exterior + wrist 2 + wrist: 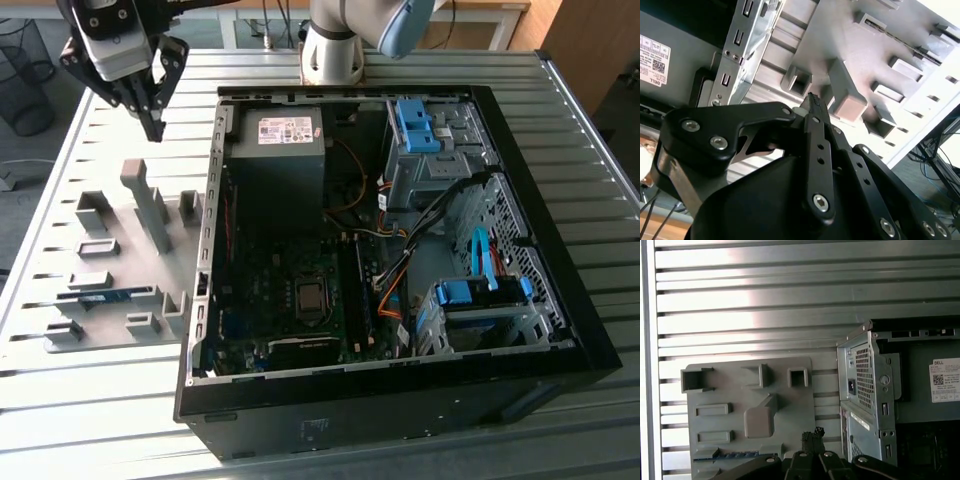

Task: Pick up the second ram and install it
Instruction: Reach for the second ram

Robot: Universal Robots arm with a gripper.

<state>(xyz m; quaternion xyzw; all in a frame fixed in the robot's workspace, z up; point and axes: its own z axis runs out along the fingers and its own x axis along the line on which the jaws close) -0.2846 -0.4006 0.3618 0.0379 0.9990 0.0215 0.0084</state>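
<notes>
The second ram [105, 296] is a slim blue stick lying in a slot of the grey holder plate [110, 215], on the exterior view's left of the open computer case [560, 300]. The first wrist view also shows the second ram [727, 455], at the edge of the holder plate [730, 385]. My gripper [155, 128] hangs above the far end of the plate, well apart from the stick. Its black fingers meet at their tips in both wrist views, with nothing between them [812, 99] [813, 432].
Inside the case lie the motherboard [290, 290], a grey power supply [280, 150] and light-blue drive brackets [415, 125] [480, 292]. Raised grey blocks [150, 205] stand on the holder plate. The slatted metal table [90, 400] extends around everything. The arm's base [335, 50] stands behind the case.
</notes>
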